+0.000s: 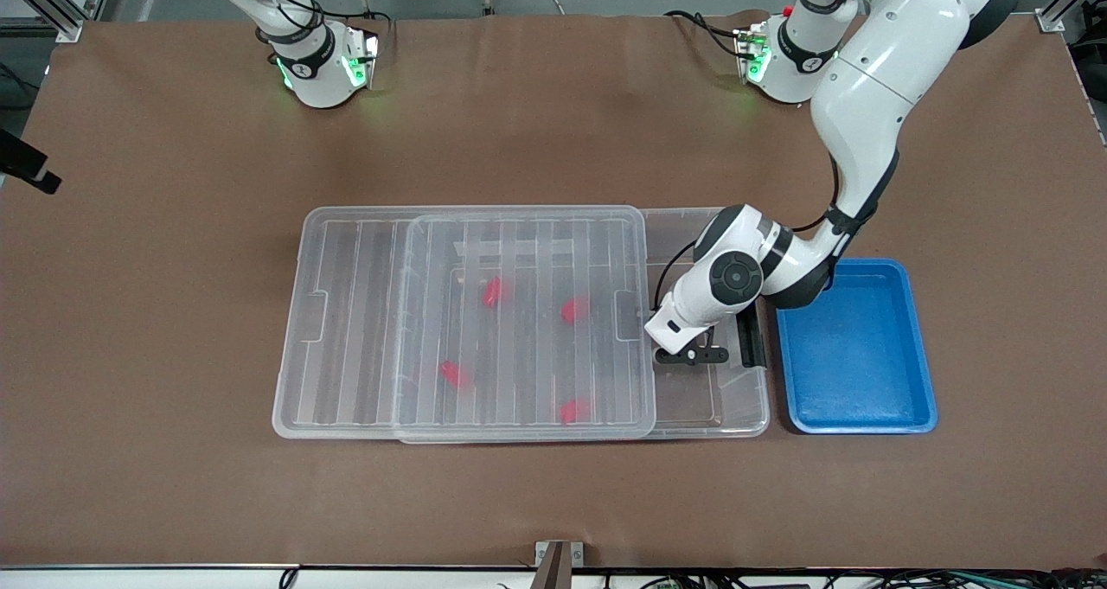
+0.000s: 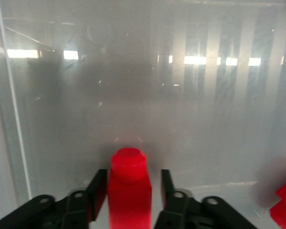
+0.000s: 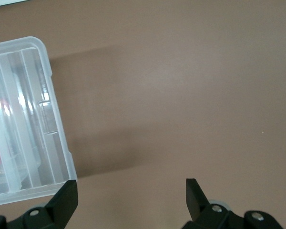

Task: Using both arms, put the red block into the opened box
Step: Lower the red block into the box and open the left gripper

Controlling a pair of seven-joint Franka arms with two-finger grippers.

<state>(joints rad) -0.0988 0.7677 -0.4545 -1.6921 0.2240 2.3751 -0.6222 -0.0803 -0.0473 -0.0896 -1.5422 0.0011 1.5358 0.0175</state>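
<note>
The opened box (image 1: pixel 745 418) lies mid-table, and its ribbed clear lid (image 1: pixel 363 312) is slid toward the right arm's end so that it covers most of it. My left gripper (image 1: pixel 692 353) is down in the uncovered end. In the left wrist view a red block (image 2: pixel 129 191) stands between its fingers (image 2: pixel 97 188) with a small gap on each side, so my left gripper (image 2: pixel 130 179) is open. Several more red blocks (image 1: pixel 493 291) show through the lid. My right gripper (image 3: pixel 131 188) waits open over bare table beside a lid corner (image 3: pixel 35 119).
A blue tray (image 1: pixel 917 347) sits beside the box at the left arm's end of the table. The box's black latch (image 1: pixel 751 338) is on the short end next to the left gripper. Another red block (image 2: pixel 283 205) lies close by on the box floor.
</note>
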